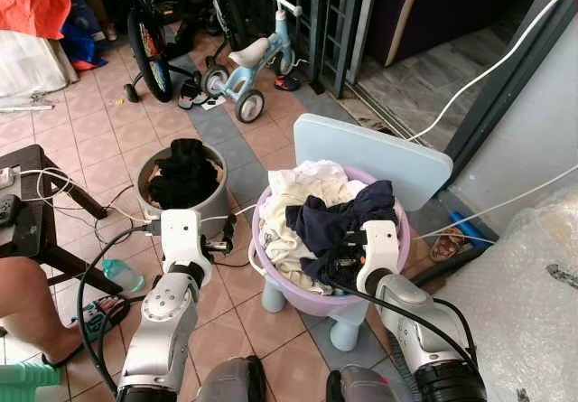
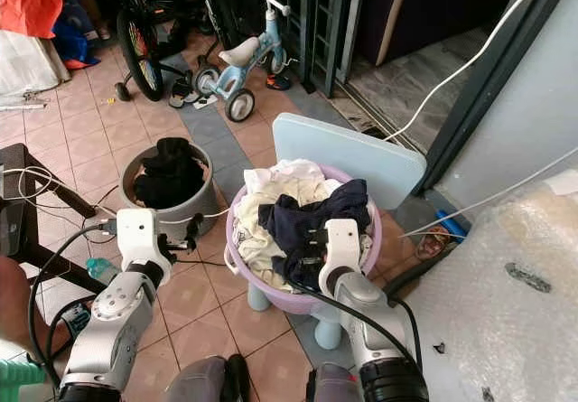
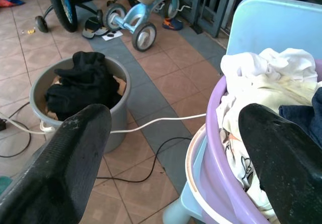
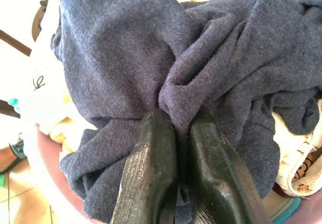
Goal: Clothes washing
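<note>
Pale blue plastic forms the small chair (image 1: 375, 154) in front of you, and on its seat sits a lilac wash basin (image 1: 312, 301) heaped with laundry. Most of the heap is cream and white cloth (image 1: 302, 190). Across its top lies your target, a navy garment (image 1: 339, 221) of soft, finely ribbed knit, crumpled into deep folds. Your right gripper (image 4: 175, 128) has its two fingers pressed together on a bunched fold of that garment, inside the basin. Your left gripper (image 1: 223, 239) hangs just beside the basin's rim with its fingers spread wide apart. Beyond it a grey bucket (image 1: 214, 212) holds black clothing (image 1: 185, 172).
</note>
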Motion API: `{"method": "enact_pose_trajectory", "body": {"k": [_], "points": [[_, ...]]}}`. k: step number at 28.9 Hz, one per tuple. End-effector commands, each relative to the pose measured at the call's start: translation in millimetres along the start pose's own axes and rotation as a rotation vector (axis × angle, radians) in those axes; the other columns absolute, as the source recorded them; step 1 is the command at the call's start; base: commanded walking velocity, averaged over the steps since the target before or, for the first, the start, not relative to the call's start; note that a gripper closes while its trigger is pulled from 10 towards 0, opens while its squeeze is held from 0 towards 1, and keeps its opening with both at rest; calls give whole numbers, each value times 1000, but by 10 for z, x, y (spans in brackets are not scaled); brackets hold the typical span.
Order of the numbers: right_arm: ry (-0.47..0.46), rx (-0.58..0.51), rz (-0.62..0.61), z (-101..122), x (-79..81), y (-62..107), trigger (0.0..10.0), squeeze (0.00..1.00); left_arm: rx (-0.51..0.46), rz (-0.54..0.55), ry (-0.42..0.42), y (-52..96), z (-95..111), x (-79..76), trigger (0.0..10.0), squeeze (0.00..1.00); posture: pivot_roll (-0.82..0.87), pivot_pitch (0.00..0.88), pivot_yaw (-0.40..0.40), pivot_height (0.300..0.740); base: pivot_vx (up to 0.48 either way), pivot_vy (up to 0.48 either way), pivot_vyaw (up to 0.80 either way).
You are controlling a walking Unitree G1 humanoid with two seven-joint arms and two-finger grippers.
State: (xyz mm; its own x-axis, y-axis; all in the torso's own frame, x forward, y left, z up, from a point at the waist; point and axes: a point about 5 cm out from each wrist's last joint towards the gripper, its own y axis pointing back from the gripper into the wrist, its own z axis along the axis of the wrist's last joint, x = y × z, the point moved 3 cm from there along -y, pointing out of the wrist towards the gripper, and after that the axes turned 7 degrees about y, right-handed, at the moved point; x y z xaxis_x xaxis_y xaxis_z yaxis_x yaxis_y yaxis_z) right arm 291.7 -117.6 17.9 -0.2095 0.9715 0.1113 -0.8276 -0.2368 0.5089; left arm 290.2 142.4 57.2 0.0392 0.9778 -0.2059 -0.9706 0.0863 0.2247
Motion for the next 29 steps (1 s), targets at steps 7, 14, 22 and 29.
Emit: {"method": "enact_pose_trajectory", "body": {"k": [7,14,22,29], "points": [[-52,-156,-55,218,-84,23,0,0,4,-17,-11,-44,-34,-26,10000,0,-93,55,57,740,0,0,0],[-53,-377,-143,583,-263,200,0,0,-27,-76,-12,-194,75,-147,10000,0,-121,5,81,740,0,0,0],[43,-682,-333,1199,-526,748,0,0,-101,-112,1,-235,281,-240,10000,0,-145,0,92,740,0,0,0],[93,-842,-405,1717,-596,978,0,0,-138,-149,10,-257,388,-377,10000,0,-150,3,94,740,0,0,-104]]}}
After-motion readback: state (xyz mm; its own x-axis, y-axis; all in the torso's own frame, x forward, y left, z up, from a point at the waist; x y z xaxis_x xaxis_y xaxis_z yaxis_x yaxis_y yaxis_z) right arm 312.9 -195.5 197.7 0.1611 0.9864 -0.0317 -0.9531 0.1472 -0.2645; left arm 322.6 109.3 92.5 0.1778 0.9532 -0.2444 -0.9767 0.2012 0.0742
